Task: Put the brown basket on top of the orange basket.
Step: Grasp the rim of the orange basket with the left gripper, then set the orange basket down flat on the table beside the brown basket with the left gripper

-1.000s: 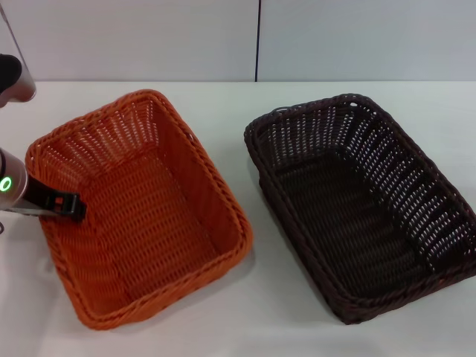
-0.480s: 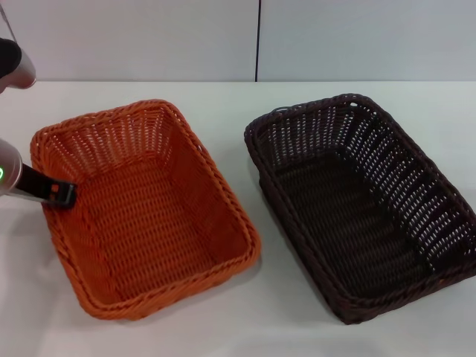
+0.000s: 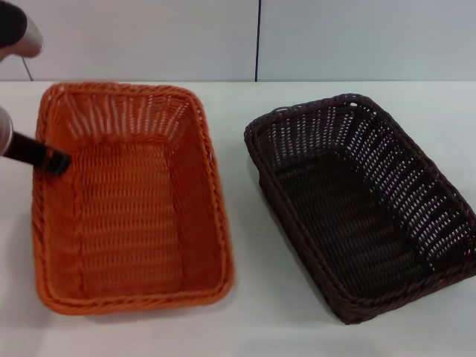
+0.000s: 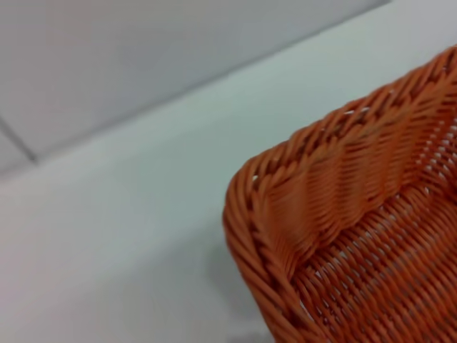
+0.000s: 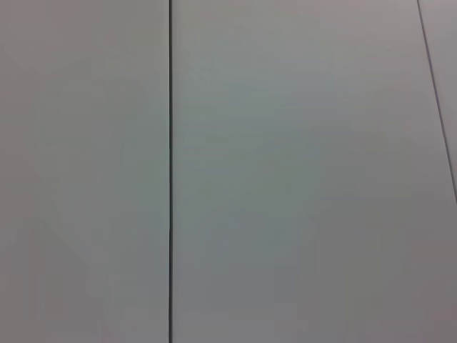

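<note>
The orange basket (image 3: 130, 216) is held up over the left of the white table, its long sides running front to back. My left gripper (image 3: 53, 161) reaches in from the far left and is shut on its left rim, with a black finger inside the wall. The left wrist view shows one corner of the orange basket (image 4: 357, 236) close up, over the table. The brown basket (image 3: 357, 216) stands on the right, turned at an angle, apart from the orange one. My right gripper is out of view, and its wrist view shows only a plain wall.
The white table (image 3: 245, 312) shows bare between the baskets and along the front edge. A grey wall (image 3: 149, 37) with a dark vertical seam rises behind the table.
The left gripper has moved back and to the left, swinging the orange basket clockwise until it is square to the table edge. The brown basket has not moved.
</note>
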`<state>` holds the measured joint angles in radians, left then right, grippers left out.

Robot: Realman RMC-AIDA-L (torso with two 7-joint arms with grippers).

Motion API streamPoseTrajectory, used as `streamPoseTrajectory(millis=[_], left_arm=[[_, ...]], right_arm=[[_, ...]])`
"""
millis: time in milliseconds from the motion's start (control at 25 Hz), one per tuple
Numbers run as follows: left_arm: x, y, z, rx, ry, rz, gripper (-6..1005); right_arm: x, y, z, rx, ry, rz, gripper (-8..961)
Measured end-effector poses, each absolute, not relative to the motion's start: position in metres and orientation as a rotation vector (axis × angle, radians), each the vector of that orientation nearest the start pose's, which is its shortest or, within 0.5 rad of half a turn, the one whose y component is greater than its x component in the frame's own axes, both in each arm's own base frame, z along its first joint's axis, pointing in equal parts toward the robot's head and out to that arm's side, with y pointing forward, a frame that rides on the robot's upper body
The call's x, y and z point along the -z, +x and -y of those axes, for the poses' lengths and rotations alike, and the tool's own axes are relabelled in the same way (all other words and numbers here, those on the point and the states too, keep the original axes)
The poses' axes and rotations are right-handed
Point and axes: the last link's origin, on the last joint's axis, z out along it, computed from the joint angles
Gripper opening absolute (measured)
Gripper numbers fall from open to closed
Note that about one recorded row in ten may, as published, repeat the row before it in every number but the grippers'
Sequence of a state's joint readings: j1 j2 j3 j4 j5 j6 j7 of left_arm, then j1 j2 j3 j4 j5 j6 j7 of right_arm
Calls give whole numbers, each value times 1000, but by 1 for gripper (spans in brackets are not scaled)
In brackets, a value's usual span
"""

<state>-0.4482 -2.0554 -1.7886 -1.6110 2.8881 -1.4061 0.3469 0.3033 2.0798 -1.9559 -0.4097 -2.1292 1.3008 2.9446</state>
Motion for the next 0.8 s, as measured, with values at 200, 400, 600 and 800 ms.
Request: streamPoseTrajectory(millis=[200, 400, 600, 800], left_arm=[[-99, -189, -371, -413, -2103, 751, 222], [-112, -166, -372, -456, -2166, 547, 185], [-115, -148, -375, -519, -2218, 371, 167], [-113, -136, -378, -586, -2268, 174, 163]], right_arm=[[-59, 340, -313, -648, -1028, -432, 827], [-59, 338, -308, -664, -1011, -429, 827], [-58, 336, -302, -680, -1002, -419, 826], [-56, 334, -297, -688, -1003, -411, 826]])
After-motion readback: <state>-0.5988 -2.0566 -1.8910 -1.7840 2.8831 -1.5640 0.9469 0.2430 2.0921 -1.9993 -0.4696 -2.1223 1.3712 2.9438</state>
